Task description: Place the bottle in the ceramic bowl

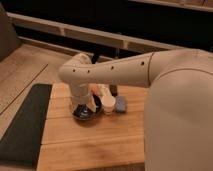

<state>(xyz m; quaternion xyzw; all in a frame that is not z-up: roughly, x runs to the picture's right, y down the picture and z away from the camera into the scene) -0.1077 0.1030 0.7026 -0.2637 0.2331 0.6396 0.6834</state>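
Observation:
The ceramic bowl (pixel 84 114) is dark and glossy. It sits on the wooden table top, directly under my arm's wrist, and its front and right side show, with part of the inside. My gripper (pixel 83 103) points down right above the bowl and is mostly hidden by the wrist. A whitish slim shape (pixel 102 93) with an orange bit beside it shows just right of the wrist, above the bowl's right edge. It looks like the bottle, and I cannot tell whether it is held.
A short cream cup (pixel 108 106) stands just right of the bowl, with a blue-grey pad (pixel 121 104) next to it. A dark mat (pixel 27 122) covers the table's left side. My arm's large body (pixel 177 110) blocks the right side. A rail runs along the back.

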